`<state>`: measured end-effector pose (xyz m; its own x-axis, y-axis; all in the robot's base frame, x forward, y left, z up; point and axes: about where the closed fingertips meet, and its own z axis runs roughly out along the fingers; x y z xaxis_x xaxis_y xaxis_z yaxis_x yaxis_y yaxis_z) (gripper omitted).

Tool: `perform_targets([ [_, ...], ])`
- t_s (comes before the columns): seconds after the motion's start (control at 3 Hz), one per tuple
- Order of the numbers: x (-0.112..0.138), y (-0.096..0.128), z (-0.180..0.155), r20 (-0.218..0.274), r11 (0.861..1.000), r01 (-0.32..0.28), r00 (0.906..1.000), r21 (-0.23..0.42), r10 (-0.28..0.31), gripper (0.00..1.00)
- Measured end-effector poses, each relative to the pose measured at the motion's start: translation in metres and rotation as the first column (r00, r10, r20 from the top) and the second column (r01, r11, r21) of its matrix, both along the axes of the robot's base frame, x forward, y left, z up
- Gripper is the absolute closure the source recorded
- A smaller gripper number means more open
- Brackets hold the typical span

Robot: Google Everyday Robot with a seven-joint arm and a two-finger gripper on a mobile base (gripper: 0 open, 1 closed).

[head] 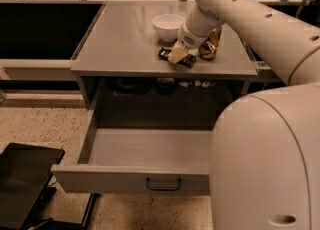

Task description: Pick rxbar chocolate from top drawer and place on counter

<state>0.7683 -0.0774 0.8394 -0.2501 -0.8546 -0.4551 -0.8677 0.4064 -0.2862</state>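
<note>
The small dark-wrapped rxbar chocolate [164, 53] lies near the front edge of the grey metal counter [125, 44], right of centre, under the tan gripper [178, 54]. I cannot tell whether it grips. A careless withdrawal could drag the bar over that edge.

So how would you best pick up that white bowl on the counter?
Probably by its thin rim, from above on the left side: the bowl stands upright, mouth up, and nothing crowds its left, while the pincer sits low over the dark bar just to its front right, by the shiny brown bag.
</note>
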Motion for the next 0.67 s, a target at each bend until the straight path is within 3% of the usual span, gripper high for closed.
perform_targets([
  [0.33,0.0000,0.0000,-0.0001,0.000,1.000,0.000,1.0000,0.000,0.000,0.00],
  [0.67,0.0000,0.0000,-0.0001,0.000,1.000,0.000,1.0000,0.000,0.000,0.00],
])
